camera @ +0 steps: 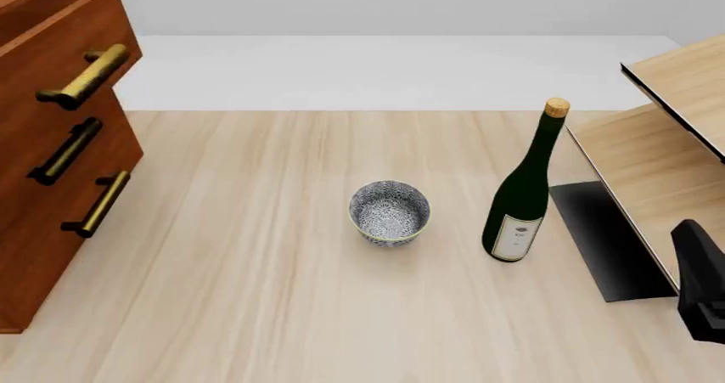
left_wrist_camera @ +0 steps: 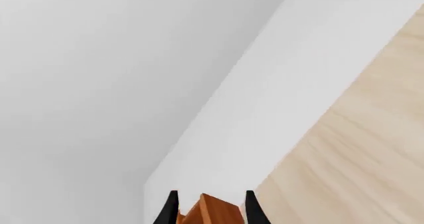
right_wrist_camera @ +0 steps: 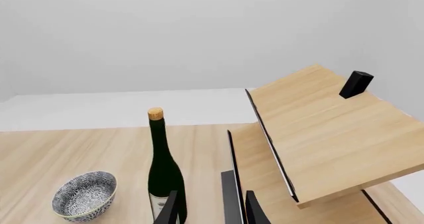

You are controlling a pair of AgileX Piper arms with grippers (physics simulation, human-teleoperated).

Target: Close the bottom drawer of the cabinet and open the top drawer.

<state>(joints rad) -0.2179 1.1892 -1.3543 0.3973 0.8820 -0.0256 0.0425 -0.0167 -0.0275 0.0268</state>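
A: Cabinet (camera: 51,158) where?
B: Front view, 9 o'clock edge of the table (camera: 261,264). Top drawer (camera: 57,39) juts out past the two below; bottom drawer (camera: 57,230) looks flush with the middle drawer (camera: 68,137). Brass handles on all three.

A: Left gripper (left_wrist_camera: 208,206) versus the cabinet?
B: Only its wrist view shows it. Two dark fingertips (left_wrist_camera: 171,204) apart, a reddish-brown wood corner between them at 6 o'clock of that picture. Touching or not, cannot tell. Which part of the cabinet, cannot tell.

A: Right gripper (right_wrist_camera: 210,206)?
B: Fingers spread, holding nothing. Its arm sits at the front view's 4 o'clock corner, well apart from the cabinet.

A: Other stuff?
B: Patterned bowl (camera: 390,213) mid-table, green wine bottle (camera: 521,198) upright at its 3 o'clock, pale shelf unit (camera: 657,145) beyond that.
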